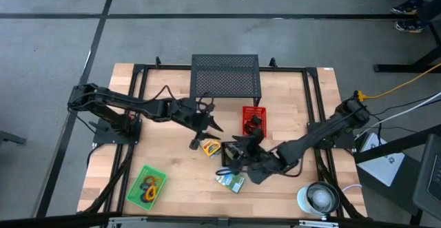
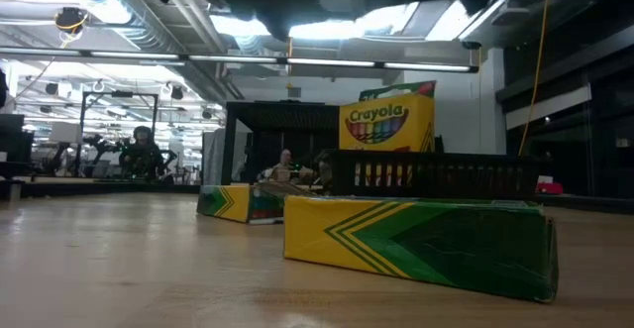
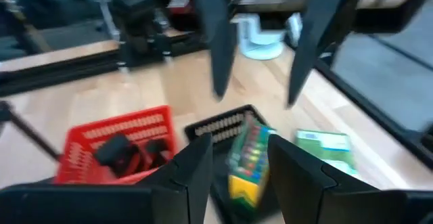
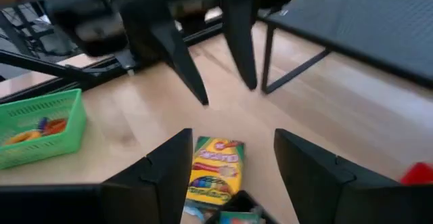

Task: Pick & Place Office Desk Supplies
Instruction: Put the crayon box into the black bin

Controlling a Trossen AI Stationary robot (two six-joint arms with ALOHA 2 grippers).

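A yellow crayon packet [image 1: 210, 147] lies flat on the table; in the right wrist view this packet [image 4: 213, 170] shows between my right gripper's [image 4: 230, 149] open fingers, well below them. Another crayon packet [image 3: 247, 158] stands in a small black tray [image 1: 229, 158] and rises upright above it [image 2: 388, 120]. A green packet [image 1: 231, 182] lies flat near the front. My left gripper [image 1: 211, 123] hangs open above the table, left of the red basket [image 1: 253, 120], with the tray packet showing beyond its fingers [image 3: 237, 149]. My right gripper [image 1: 244, 147] hovers open over the tray.
A black mesh stand [image 1: 226, 76] stands at the far middle. The red basket holds black clips. A green basket [image 1: 147, 185] with coloured loops sits front left. A round white object [image 1: 317, 198] is front right. Black frame rails [image 1: 138, 90] run along the table's sides.
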